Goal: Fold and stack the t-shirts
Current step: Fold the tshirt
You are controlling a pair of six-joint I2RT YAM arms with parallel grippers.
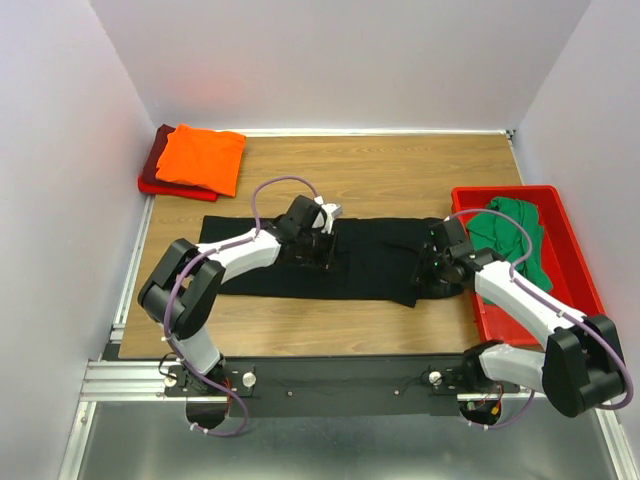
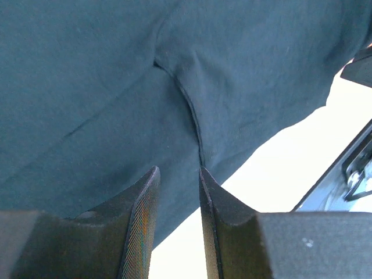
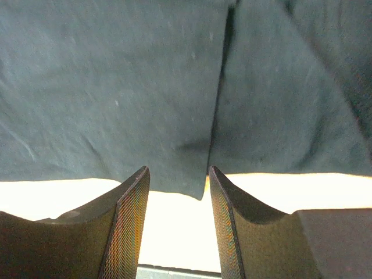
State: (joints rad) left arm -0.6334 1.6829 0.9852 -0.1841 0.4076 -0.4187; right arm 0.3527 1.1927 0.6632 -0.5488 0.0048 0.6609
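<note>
Black shirt (image 1: 375,262) lay spread across the table (image 1: 400,170).
Left gripper (image 2: 178,172) and right gripper (image 3: 177,170) stood over it, jaws apart, gripping nothing.

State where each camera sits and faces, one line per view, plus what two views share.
Top external: above and behind the bases, looking down at the table; left arm and right arm show, over the black t-shirt.
Left wrist: on the left arm, looking past the left pincer onto black cloth.
Right wrist: on the right arm, looking past the right pincer at the shirt's edge.
Shared: both wrist views show the black t-shirt.
</note>
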